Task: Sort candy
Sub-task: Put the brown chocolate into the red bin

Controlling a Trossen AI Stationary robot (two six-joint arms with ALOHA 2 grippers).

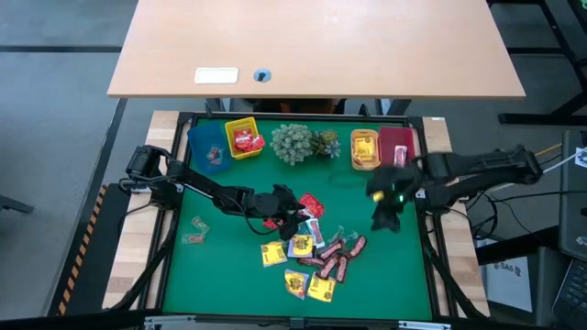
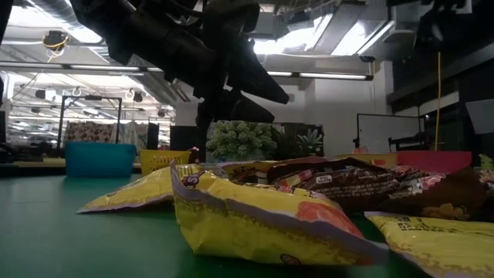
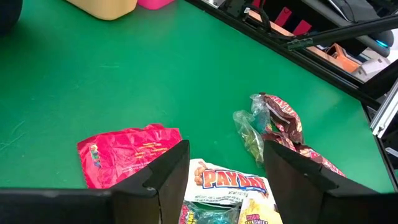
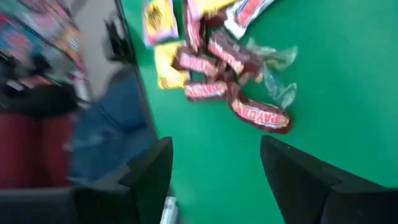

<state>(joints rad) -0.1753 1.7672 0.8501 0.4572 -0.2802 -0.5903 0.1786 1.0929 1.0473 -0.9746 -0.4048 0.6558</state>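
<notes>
a: so, left to right, what's on the mat?

b: two pale wrappers (image 1: pixel 194 230) lie alone at the left. the left gripper (image 1: pixel 295 214) hangs over the far edge of the candy pile (image 1: pixel 312 258), jaws apart and empty. its wrist view shows a red packet (image 3: pixel 127 153) just beside one finger and a payday bar (image 3: pixel 227 181) between the two.

a: and the bins?

b: along the far edge: blue bin (image 1: pixel 207 145), yellow bin (image 1: pixel 243 137) with red packets in it, the plant cluster (image 1: pixel 298 142), orange bin (image 1: pixel 364 148), red bin (image 1: pixel 396 144).

a: the right arm?

b: the right gripper (image 1: pixel 386 216) hovers past the pile's right side, fingers spread, holding nothing.

a: how should the left one pick?

b: i'd say drop straight down on one piece only. the red packet lies apart from the heap, so it's the cleaner target. the bar overlaps its neighbours, so closing there could drag two along.
</notes>
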